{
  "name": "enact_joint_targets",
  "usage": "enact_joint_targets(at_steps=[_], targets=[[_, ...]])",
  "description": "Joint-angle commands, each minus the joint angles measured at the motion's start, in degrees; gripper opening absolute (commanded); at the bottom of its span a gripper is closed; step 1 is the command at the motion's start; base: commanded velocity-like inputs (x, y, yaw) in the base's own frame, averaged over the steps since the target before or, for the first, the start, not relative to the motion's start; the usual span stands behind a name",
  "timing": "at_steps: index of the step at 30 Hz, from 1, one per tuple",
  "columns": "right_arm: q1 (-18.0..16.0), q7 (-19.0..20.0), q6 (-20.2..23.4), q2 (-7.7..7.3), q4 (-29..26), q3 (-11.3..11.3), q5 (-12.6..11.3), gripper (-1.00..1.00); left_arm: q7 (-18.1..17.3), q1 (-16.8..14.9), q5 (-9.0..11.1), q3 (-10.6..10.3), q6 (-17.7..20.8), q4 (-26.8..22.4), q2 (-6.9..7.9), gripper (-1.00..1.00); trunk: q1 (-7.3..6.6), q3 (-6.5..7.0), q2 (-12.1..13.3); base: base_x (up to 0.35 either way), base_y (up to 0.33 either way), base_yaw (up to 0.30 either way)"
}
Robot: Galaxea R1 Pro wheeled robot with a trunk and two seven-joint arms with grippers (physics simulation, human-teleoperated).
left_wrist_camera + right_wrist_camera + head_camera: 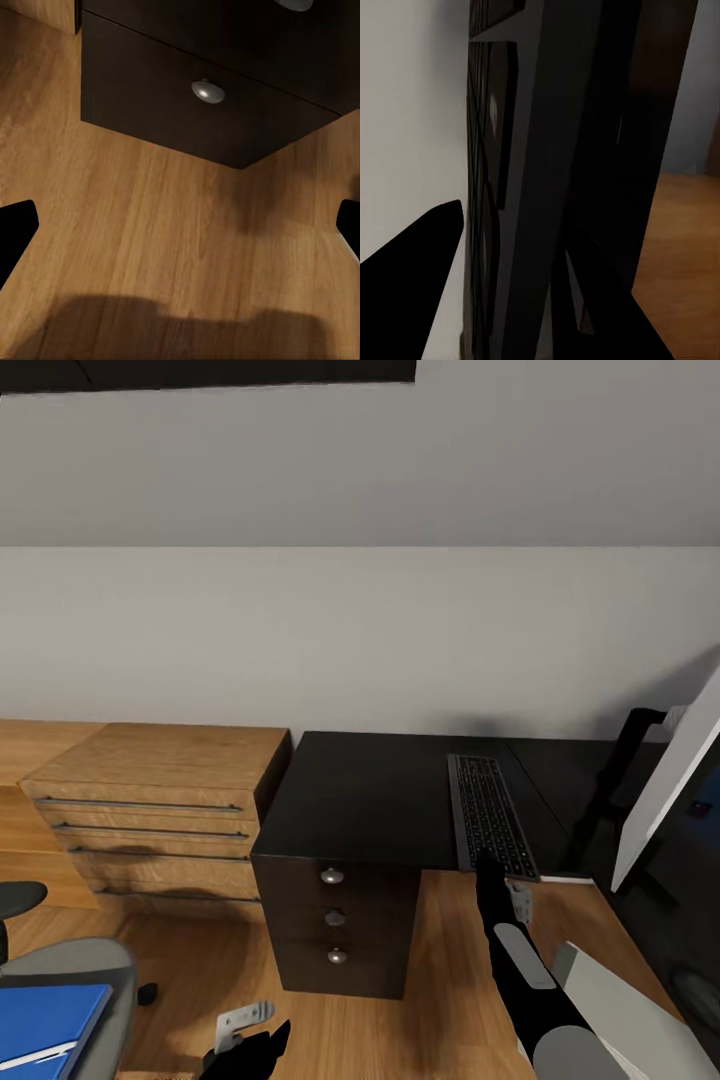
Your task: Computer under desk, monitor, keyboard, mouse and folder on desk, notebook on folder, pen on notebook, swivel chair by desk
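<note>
At the far left of the head view the swivel chair shows its grey padded seat and one black armrest, and the blue folder lies flat on that seat. Behind it a light wooden drawer cabinet stands against the wall, touching the side of the counter. The left gripper hangs low over the wooden floor in front of the counter's dark three-drawer unit; in the left wrist view its fingers stand far apart at the two edges of the picture, released, with only floor and the lowest drawer's round knob ahead of them.

The counter's glossy black top carries the keyboard, which lies lengthwise with its near end reaching the front edge. The right gripper is raised to that near end, and its dark arm runs back toward the lower right. In the right wrist view one finger lies on the key side of the keyboard and the other on its underside, so the fingers straddle the slab; I cannot tell whether they are clenched on it.

At the right edge the monitor stands tilted, its pale back toward the camera, on a thin black stand.
</note>
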Motion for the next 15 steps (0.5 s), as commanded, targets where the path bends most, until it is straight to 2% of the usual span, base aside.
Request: enact_joint_targets(at_steps=[1, 12, 13, 15], targets=[[0.0, -0.8, 0.0, 0.03, 3.0, -0.2, -1.2, -1.00, -0.1, 0.0, 0.4, 0.1, 0.3, -0.1, 0.00, 1.00, -0.01, -0.05, 0.0, -0.126, 0.000, 0.000], [0.0, -1.0, 0.0, 0.01, 2.9, -0.1, -1.0, -1.00, -0.1, 0.0, 0.4, 0.1, 0.3, -0.1, 0.02, 1.00, -0.01, -0.05, 0.0, -0.023, 0.000, 0.000], [0.0, -1.0, 0.0, -0.02, 2.9, -0.1, -1.0, 1.00, -0.1, 0.0, 0.4, 0.1, 0.3, -0.1, 0.02, 1.00, -0.01, -0.05, 0.0, 0.000, 0.000, 0.000], [0.0, -1.0, 0.0, -0.01, 2.9, 0.0, -0.3, 1.00, -0.1, 0.0, 0.4, 0.1, 0.3, -0.1, 0.02, 1.00, -0.01, -0.05, 0.0, 0.000, 0.000, 0.000]])
